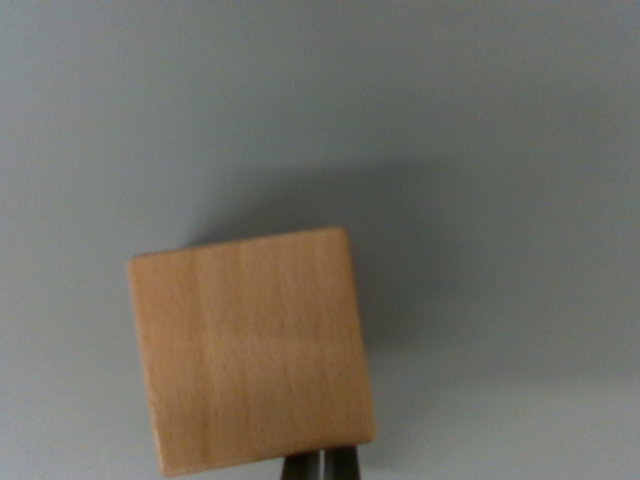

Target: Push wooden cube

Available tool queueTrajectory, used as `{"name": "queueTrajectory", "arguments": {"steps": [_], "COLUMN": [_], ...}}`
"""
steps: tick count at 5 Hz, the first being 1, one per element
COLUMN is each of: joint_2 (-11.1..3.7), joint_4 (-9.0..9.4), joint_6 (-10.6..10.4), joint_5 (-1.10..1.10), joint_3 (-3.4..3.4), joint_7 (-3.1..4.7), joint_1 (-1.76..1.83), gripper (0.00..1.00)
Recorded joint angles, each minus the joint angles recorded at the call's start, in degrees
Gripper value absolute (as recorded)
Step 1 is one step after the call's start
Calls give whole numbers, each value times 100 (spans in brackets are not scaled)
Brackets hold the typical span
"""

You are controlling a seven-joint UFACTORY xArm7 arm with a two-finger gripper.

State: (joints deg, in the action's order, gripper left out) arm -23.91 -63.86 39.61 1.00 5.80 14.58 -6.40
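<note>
Gripper (322, 466) tips, seemingly closed, touch one wooden cube (252, 348).

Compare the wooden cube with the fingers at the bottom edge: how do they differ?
The wooden cube is light tan with visible grain; the fingers are dark. The cube shows whole and large, slightly rotated; the fingers show only as a small sliver, pressed together, cut off by the frame. Both meet at the cube's lower edge.
</note>
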Motion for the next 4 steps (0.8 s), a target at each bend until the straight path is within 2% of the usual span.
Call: {"name": "queueTrajectory", "arguments": {"steps": [1,2,3,4], "joint_2": [-164,-164,-331,-331], "joint_4": [-267,-267,-538,-538], "joint_6": [103,103,208,208], "joint_5": [9,9,17,17], "joint_3": [-15,-15,-30,-30], "joint_7": [-17,-17,-35,-35], "joint_1": [2,2,5,5], "gripper": [100,100,100,100]}}
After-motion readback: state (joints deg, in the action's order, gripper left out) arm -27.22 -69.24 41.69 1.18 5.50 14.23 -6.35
